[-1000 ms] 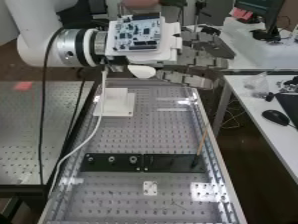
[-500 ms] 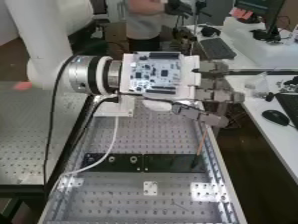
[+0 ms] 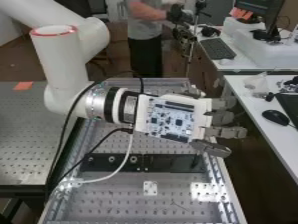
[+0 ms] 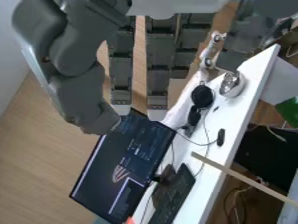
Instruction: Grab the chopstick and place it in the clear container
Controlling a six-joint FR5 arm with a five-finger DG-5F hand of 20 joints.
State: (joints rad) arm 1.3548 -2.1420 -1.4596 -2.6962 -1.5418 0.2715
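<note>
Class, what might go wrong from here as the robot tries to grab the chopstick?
The hand is open and the chopstick slim, so a closing finger might push it aside or let it slip. The white cable hangs slack below the arm and might snag.

Counter [image 3: 193, 207]: perforated metal, semi-glossy, bright glare spots. Arm [image 3: 61, 65]: smooth white shell, soft sheen. Flange [image 3: 98, 103]: shiny bare metal. Hand [image 3: 220, 118]: dark grey, mostly matt, smooth segments. Chopstick [image 4: 241, 176]: pale wood, matt. Strip [image 3: 169, 162]: black, smooth, slightly glossy. Side desk [image 4: 219, 135]: smooth white top. Bag [image 3: 255, 84]: clear crinkled plastic. Floor [image 4: 46, 170]: wood-look, fine grain. Keyboard [image 4: 174, 196]: black plastic, matt.
</note>
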